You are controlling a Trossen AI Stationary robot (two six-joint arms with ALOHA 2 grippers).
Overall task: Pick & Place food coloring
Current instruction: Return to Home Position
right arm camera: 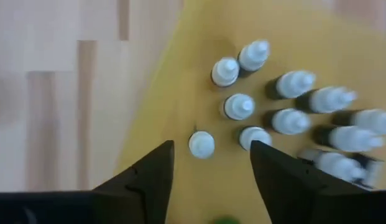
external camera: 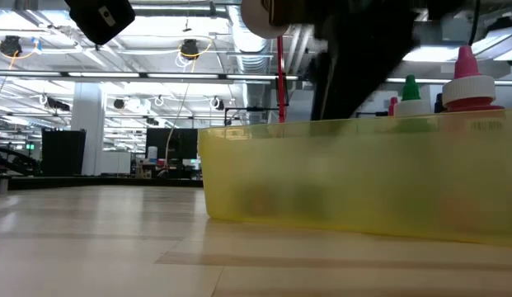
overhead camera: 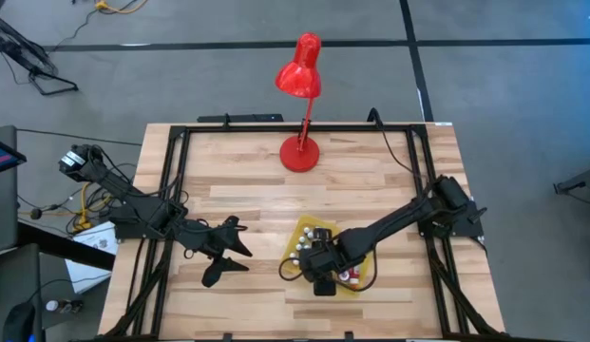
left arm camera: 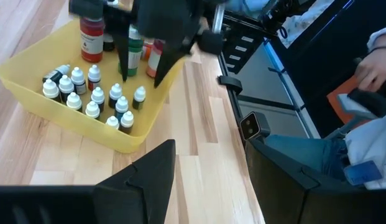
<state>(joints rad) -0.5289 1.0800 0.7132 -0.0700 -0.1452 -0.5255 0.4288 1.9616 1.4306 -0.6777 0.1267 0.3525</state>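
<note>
Several small food coloring bottles (left arm camera: 93, 96) with white caps stand upright on the floor of a yellow tray (overhead camera: 301, 231); the right wrist view shows them from above (right arm camera: 292, 118). My right gripper (right arm camera: 211, 165) hangs open over the tray, pointing steeply down. One small bottle (right arm camera: 201, 144) stands on the tray floor just ahead of the gap between its fingers, apart from them. In the left wrist view the right gripper (left arm camera: 141, 65) sits above the tray's middle. My left gripper (overhead camera: 233, 255) waits open to the left of the tray, above the table.
Taller bottles with red (left arm camera: 90, 37) and green (left arm camera: 135, 53) contents stand at the tray's far side; their caps (external camera: 466, 78) rise above its wall. A red desk lamp (overhead camera: 299, 95) stands at the table's far edge. A person (left arm camera: 379, 68) sits beyond the table's near side.
</note>
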